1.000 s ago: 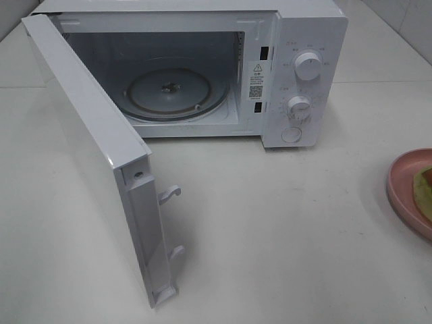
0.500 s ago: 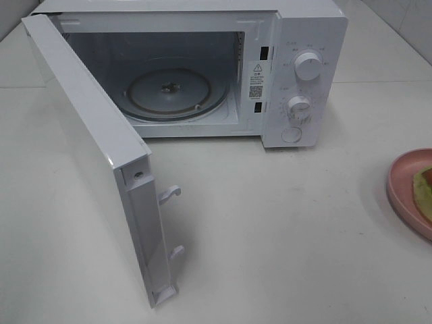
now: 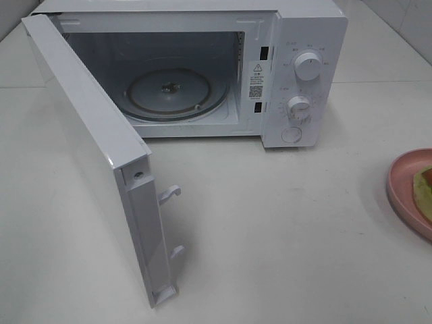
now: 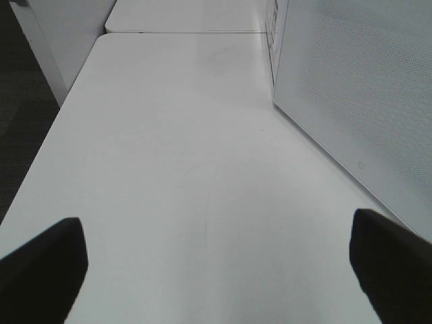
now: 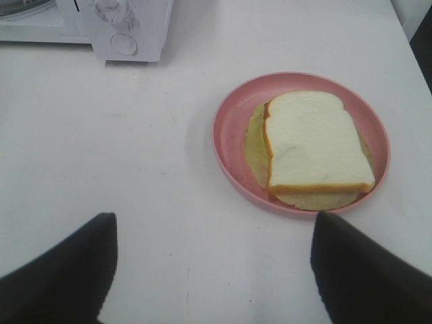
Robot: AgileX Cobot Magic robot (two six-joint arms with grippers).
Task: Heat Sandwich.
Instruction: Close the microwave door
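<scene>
the left gripper point(image 4: 216, 270) is seen with its dark jaws spread wide and nothing between them, low over the plain white worktop point(image 4: 182, 169). just beyond and to one side of these jaws stands the outer face of the white microwave door point(image 4: 351, 94), swung fully open. in the high view the boxy white microwave oven point(image 3: 202, 67) is shown with its cavity exposed, a round glass turntable point(image 3: 172, 91) lying inside, and two round white dials point(image 3: 308, 67) stacked on the control panel. further right, the right gripper point(image 5: 212, 270) is held with its jaws spread and nothing pinched. the white sliced-bread sandwich point(image 5: 312, 142), pale green showing under its edges, lies on a round pink plate point(image 5: 233, 128) ahead of these jaws, closer to one jaw, apart from both.
</scene>
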